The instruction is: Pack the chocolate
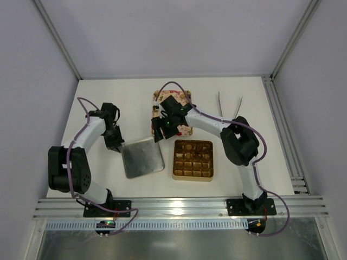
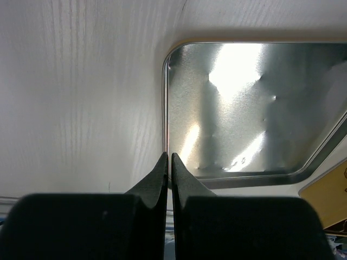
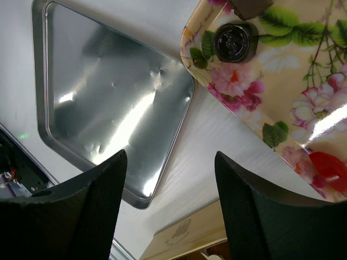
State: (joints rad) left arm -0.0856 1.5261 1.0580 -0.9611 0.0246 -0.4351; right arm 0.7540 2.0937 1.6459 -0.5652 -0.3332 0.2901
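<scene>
- Two grippers were mine here, and they stood in opposite states.
- My left gripper (image 2: pixel 168 162) had its fingers pressed fully together. No gap showed between the tips, and I could see nothing caught in them.
- Those tips sat right at the rim of the metal tin (image 2: pixel 255 108), at its left edge where the tin met the white table (image 2: pixel 81 81). I could not tell whether they touched the rim.
- My right gripper (image 3: pixel 168 162) was spread wide, its two black fingers (image 3: pixel 97 206) well apart. Bare table and a corner of the gold box showed between them, and it held and touched nothing.
- It hung over the strip of table between the tin, the floral tray (image 3: pixel 282 81) and a corner of the gold box (image 3: pixel 184 235).
- The chocolate lay on the floral tray, beyond my right fingertips and apart from them.
- A dark round chocolate (image 3: pixel 235 40) sat near the tray's corner, just inside the rim.
- A brown piece (image 3: pixel 249 6) sat just beside it, cut off by the top of my wrist view.
- A red sweet (image 3: pixel 328 165) lay farther along the same rim, at the right edge of that view.
- From above, the gold box sat just right of the tin, its grid cells facing up. I could not tell whether any cell held a sweet.
- A pair of tongs (image 1: pixel 229 104) lay on the table to the right of the floral tray, well apart from both my grippers.
</scene>
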